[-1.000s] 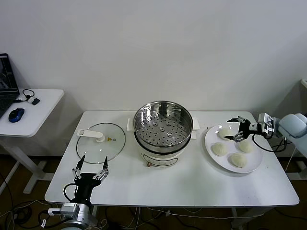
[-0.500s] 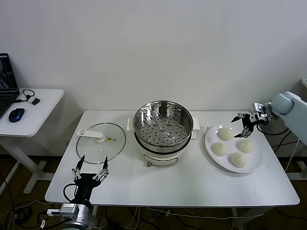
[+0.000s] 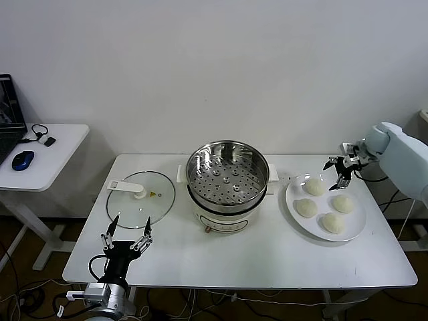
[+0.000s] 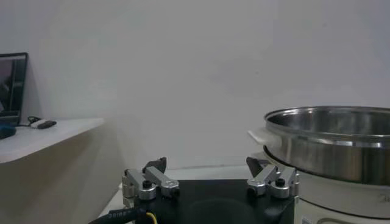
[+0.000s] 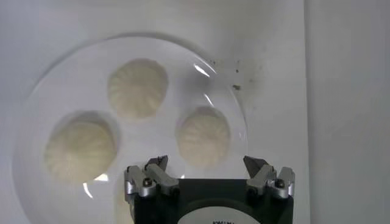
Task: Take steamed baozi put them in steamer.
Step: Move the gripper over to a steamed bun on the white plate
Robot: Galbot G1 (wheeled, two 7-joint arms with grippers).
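Above the far edge of the white plate (image 3: 358,224), your right tool (image 3: 339,171) hangs with its fingers spread wide and nothing between them. It points down at the plate, and your right wrist camera looks straight onto three of the steamed baozi (image 5: 203,136), with the nearest one just below the open fingertips (image 5: 156,164). From your head camera you can count four steamed baozi (image 3: 315,186) on that plate, which sits on the right side of the table (image 3: 267,257). The steamer (image 3: 227,174) stands in the middle of the table, just left of the plate, its perforated floor bare. The glass lid (image 3: 140,198) lies flat on the table to the left of the steamer. Your left tool (image 3: 126,239) is held still well above the near left edge of the table, its fingers also spread and holding nothing. A small side table (image 3: 40,157) with a blue mouse (image 3: 22,160) stands further left.
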